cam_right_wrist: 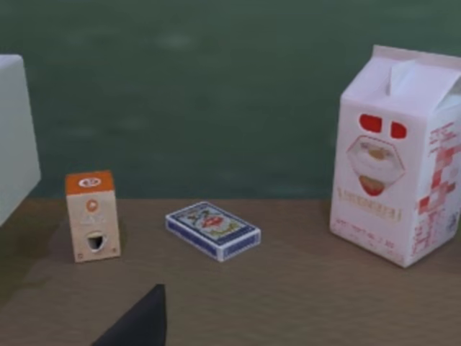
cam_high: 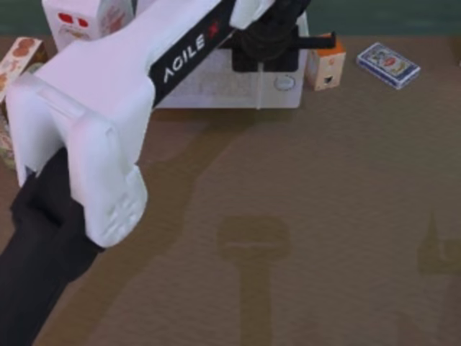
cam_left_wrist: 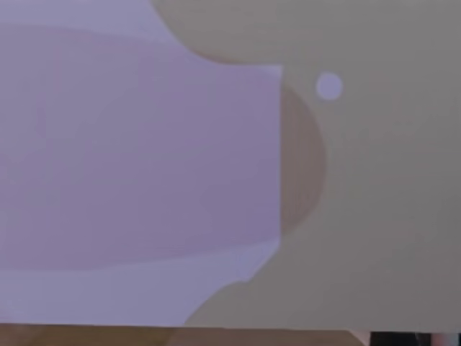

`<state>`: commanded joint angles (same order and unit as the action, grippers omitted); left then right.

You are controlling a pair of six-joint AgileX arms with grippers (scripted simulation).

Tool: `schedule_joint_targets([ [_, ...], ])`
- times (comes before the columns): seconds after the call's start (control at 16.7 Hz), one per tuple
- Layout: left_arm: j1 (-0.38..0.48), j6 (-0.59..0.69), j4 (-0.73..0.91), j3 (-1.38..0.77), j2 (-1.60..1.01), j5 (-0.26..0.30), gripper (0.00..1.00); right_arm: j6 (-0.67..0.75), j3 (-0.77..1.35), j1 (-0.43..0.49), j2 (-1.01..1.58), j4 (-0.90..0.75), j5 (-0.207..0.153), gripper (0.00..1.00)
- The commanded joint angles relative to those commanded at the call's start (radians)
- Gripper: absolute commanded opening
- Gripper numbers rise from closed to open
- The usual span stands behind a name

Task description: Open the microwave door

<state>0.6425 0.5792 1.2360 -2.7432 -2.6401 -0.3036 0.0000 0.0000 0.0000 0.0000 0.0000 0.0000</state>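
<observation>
The white microwave (cam_high: pixel 288 97) stands at the table's far edge, centre, largely under my left arm. Its door (cam_high: pixel 209 85) with the speckled window faces the front, and one round knob (cam_high: pixel 284 83) shows to its right. My left gripper (cam_high: pixel 263 52) hangs black over the microwave's front, right where door meets control panel. A thin white strip (cam_high: pixel 258 90) runs down from it across the front. The left wrist view is filled by a close lilac-white panel (cam_left_wrist: pixel 137 166) against beige. My right arm is out of the top view; only one dark fingertip (cam_right_wrist: pixel 144 317) shows in its wrist view.
An orange-and-white small box (cam_high: pixel 325 66) stands right beside the microwave, with a blue card deck (cam_high: pixel 388 65) farther right. A white-and-red carton (cam_high: pixel 81 20) stands at the far left, a printed pack (cam_high: pixel 16 63) at the left edge. Another carton (cam_right_wrist: pixel 396 158) shows in the right wrist view.
</observation>
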Motion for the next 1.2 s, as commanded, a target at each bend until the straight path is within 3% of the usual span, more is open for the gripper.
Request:
schedule_joint_targets([
  [0.84, 0.031, 0.030, -0.176, 0.402, 0.213, -0.016, 0.00, 0.000, 0.000, 0.000, 0.000, 0.000, 0.000, 1.00],
  [1.2, 0.031, 0.031, -0.183, 0.413, 0.220, -0.017, 0.00, 0.000, 0.000, 0.000, 0.000, 0.000, 0.000, 1.00],
])
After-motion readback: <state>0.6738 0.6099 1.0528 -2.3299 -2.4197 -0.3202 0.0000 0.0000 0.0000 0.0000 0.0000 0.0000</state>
